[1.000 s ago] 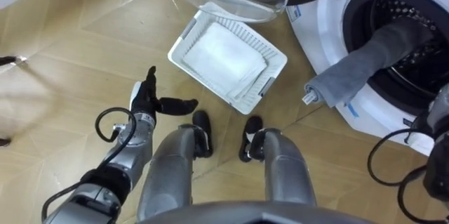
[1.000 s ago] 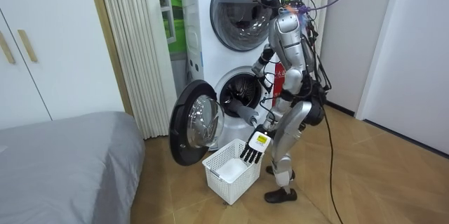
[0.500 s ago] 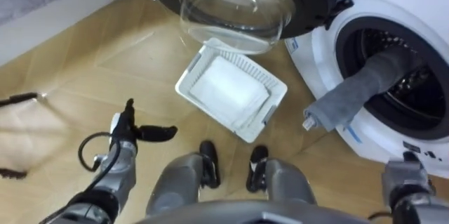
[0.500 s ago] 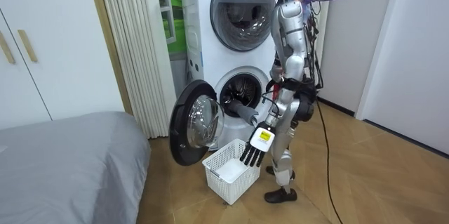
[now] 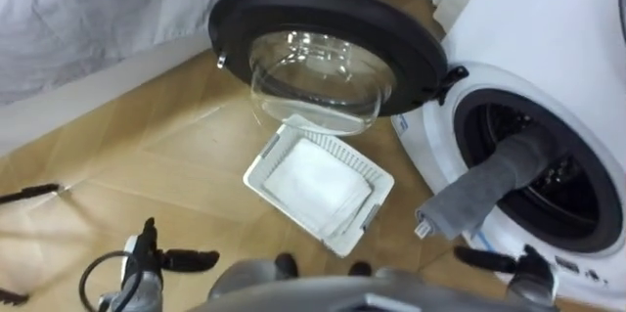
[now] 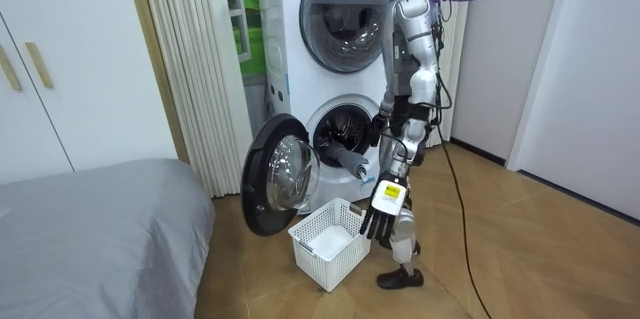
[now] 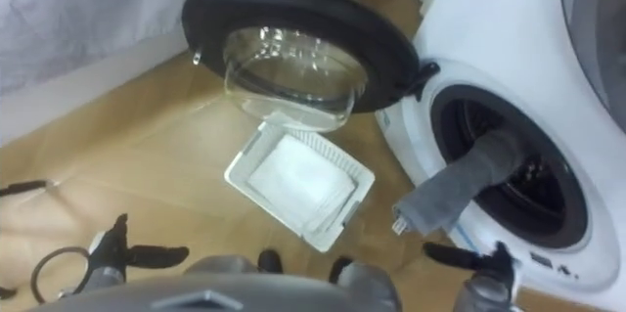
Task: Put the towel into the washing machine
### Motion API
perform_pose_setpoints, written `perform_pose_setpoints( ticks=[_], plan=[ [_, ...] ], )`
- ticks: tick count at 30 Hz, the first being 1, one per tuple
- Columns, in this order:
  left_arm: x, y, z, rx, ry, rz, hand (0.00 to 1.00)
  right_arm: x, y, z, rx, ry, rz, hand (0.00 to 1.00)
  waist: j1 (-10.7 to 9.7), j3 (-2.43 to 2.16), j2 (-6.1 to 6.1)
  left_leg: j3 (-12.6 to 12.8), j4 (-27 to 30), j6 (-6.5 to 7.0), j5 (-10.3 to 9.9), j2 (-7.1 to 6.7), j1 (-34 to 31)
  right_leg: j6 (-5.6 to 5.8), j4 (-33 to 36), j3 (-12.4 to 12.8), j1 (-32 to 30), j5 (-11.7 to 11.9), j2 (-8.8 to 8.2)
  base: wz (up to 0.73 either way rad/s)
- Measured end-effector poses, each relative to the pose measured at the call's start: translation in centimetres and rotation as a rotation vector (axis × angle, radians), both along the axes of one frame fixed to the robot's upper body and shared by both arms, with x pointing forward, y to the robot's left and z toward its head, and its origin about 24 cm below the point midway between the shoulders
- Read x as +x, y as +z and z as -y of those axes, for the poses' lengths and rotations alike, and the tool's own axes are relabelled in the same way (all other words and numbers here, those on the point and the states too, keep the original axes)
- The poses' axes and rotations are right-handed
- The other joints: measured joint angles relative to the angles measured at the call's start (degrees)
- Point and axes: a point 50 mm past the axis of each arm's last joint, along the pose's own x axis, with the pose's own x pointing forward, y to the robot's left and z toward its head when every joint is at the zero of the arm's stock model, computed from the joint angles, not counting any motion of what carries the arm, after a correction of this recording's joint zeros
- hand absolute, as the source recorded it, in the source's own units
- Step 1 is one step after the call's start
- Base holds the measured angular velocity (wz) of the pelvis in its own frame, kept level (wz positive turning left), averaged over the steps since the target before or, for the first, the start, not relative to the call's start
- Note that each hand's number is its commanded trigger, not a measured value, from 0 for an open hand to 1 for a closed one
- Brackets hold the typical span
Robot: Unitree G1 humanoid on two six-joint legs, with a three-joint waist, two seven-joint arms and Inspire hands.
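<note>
A grey towel (image 5: 481, 189) hangs half out of the round opening of the lower washing machine (image 5: 577, 107), with its free end drooping over the front rim toward the floor. No hand touches it. I stand upright in front of the machine (image 6: 345, 124), and the towel (image 6: 346, 163) pokes out beside my hip. My left hand (image 5: 149, 253) is low at my left side with fingers straight and nothing in it. It hangs by the basket in the room view (image 6: 383, 215). My right hand (image 5: 516, 263) is low at the right, below the towel, with fingers stretched out and empty.
A white plastic basket (image 5: 262, 154) with a folded white cloth stands on the wooden floor before my feet. The machine's round glass door (image 5: 323, 48) stands wide open to the left. A grey bed (image 6: 90, 219) and a curtain (image 6: 190, 69) lie beyond it.
I have straightened up from a bent stance, so the eye view rose and widened. My right hand dropped to my side. The towel still hangs from the drum as before.
</note>
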Motion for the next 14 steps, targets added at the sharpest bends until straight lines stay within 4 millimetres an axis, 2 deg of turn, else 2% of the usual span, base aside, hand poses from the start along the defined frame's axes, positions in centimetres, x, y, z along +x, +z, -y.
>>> perform_pose_setpoints(
  ticks=[8, 14],
  plan=[
    [-0.7, -0.5, 0.8, -0.081, 0.022, -0.044, 0.00, -0.5, -0.7, -1.7, 0.129, 0.197, -0.081, 0.00, 0.4, 0.02, 0.64, -0.1, -2.1, -0.38, -0.2, -0.02, 5.3, 0.01, -1.1, 0.1, 4.7, 0.0, 0.69, -0.03],
    [-2.4, -0.9, 0.9, -0.130, 0.139, -0.109, 0.00, -1.3, -0.9, -2.0, 0.204, 0.199, -0.129, 0.00, 0.3, -0.09, 0.33, -0.7, -2.3, -0.79, -0.8, -0.09, 7.2, 0.24, -1.9, 0.1, 6.9, -0.1, 0.90, -0.02]
  ],
)
